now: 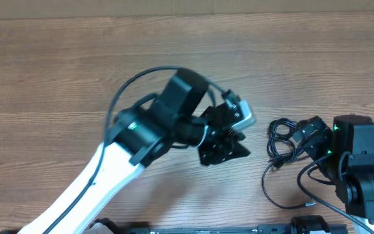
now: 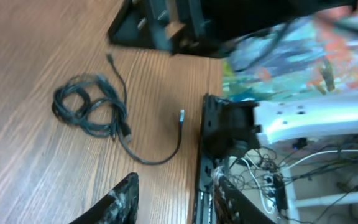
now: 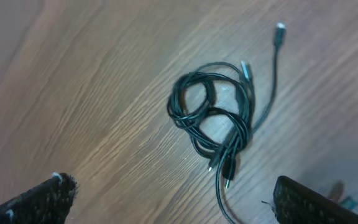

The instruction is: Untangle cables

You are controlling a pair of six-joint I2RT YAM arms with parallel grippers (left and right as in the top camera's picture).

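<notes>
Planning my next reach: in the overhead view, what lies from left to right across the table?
From the left: left arm → left gripper → bundle of cables → right arm.

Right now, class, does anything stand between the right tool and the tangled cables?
Nothing visible does. The right tool, open, faces the cables across bare wooden table; no other object lies between.
</notes>
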